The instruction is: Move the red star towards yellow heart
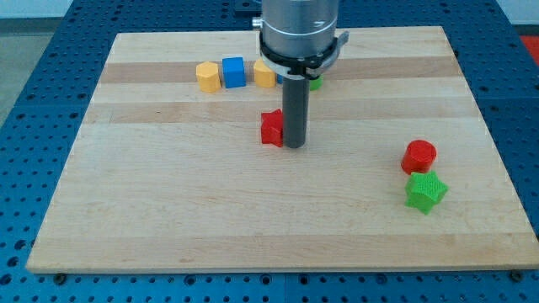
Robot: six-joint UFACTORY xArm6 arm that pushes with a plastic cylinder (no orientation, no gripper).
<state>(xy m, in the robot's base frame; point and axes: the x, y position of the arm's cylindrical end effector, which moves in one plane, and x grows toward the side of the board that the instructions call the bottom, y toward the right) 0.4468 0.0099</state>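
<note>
The red star (271,127) lies near the middle of the wooden board, partly hidden on its right side by my rod. My tip (294,146) rests on the board right against the star's right edge. A yellow block (264,74), partly hidden behind the arm, lies at the view's top, just above the star; its shape is hard to tell. Another yellow block (207,76), six-sided, lies further left in the same row.
A blue cube (234,71) sits between the two yellow blocks. A green block (314,82) peeks out behind the rod. A red cylinder (419,156) and a green star (425,192) lie at the view's right. The board's edge (278,269) runs along the bottom.
</note>
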